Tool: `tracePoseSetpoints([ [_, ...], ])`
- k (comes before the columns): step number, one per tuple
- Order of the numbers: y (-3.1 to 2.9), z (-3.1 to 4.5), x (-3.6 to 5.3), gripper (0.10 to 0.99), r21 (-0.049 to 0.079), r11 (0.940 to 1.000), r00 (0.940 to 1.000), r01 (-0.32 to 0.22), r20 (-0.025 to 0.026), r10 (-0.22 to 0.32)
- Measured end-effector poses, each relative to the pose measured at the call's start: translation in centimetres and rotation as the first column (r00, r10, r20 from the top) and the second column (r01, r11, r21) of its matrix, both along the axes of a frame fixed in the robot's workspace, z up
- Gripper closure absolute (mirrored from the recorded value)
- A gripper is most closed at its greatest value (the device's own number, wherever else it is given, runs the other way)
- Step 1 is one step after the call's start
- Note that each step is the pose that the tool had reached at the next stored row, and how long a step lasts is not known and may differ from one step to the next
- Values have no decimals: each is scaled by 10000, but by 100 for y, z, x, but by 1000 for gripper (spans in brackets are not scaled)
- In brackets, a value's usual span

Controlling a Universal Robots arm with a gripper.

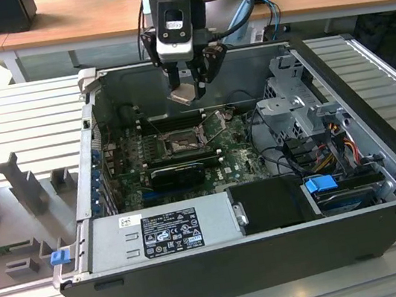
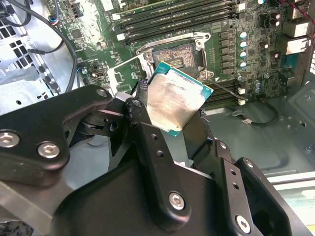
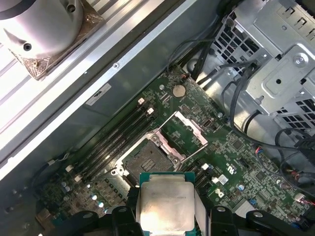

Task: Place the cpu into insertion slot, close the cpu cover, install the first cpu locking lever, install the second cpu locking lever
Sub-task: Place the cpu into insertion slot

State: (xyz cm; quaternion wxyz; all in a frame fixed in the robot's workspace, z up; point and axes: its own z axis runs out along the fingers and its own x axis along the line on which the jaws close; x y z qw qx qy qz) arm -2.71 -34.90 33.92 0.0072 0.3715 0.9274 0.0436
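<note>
an open computer case (image 1: 277,264) is seen lying on its side, its rim forming a rectangular opening through which the gripper (image 1: 190,89) is hung at about the height of the far wall's upper edge. the floor of the case is taken up by the green circuit board (image 1: 237,157), which is bounded on the exterior view's right by a metal drive cage (image 1: 296,103) and on the near side by a grey power supply (image 1: 165,229). free air is left above the middle of the board. the insertion slot (image 3: 147,160) is shown uncovered beside the long black memory slots (image 3: 118,132), its contact field bare inside the black frame. the cpu cover (image 3: 197,130) is swung up and away on the slot's other side, so the slot's edges are left exposed. the cpu (image 3: 165,201) is pinched by two opposite edges between the jaws, its metal top facing the first wrist camera and its green border showing in both wrist views (image 2: 174,101). it is held above the board, well apart from the slot.
</note>
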Motion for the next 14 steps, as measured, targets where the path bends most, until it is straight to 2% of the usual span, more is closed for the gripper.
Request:
tracePoseSetpoints([
  [14,0,-5,0,557,0,9998,9998,223,0,-223],
])
